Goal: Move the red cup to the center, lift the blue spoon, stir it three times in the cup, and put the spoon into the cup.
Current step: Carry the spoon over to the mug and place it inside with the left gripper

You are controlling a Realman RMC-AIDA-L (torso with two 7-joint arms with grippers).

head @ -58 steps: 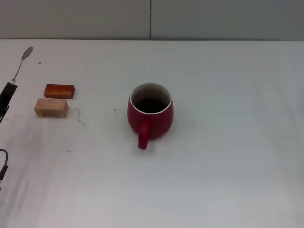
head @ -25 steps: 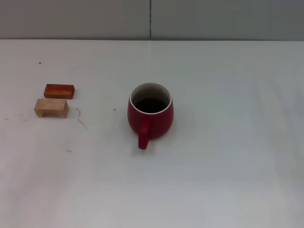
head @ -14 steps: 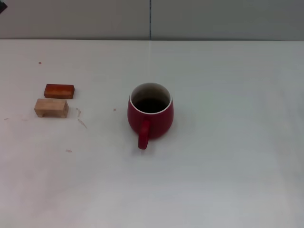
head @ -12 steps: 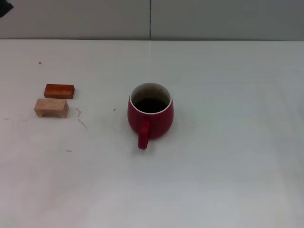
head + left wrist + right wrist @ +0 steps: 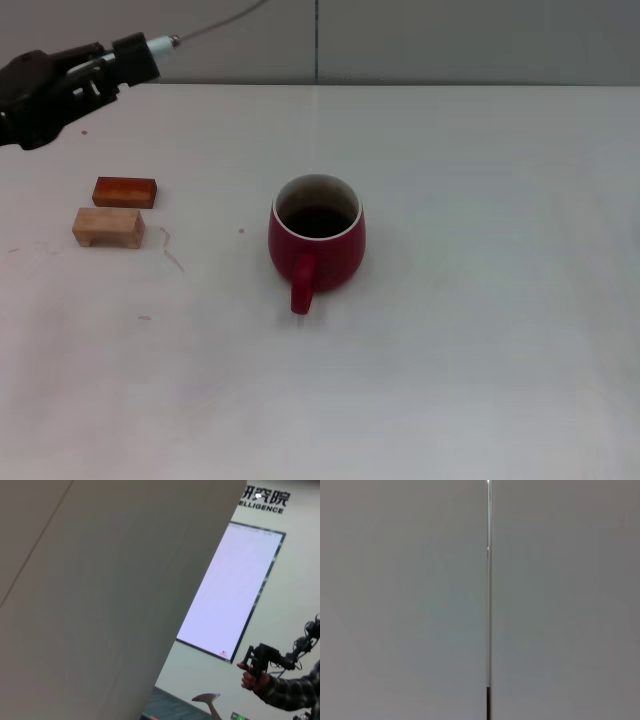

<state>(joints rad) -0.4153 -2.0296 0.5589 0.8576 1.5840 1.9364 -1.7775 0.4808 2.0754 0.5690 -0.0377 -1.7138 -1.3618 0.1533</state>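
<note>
Dark-red ceramic, the red cup stands mid-table, handle toward the robot; the left gripper, raised at far left, is clamped on the blue spoon.

Left gripper, head view: a matte black assembly entering from the upper left. Its rear housing is bulky and rounded, narrowing forward into a blocky black fingertip section with squared edges. Pale grey-white highlights mark the recesses and linkage between the housing and the fingers. The casing looks like moulded plastic; any screws, cables or printed markings cannot be made out.
</note>
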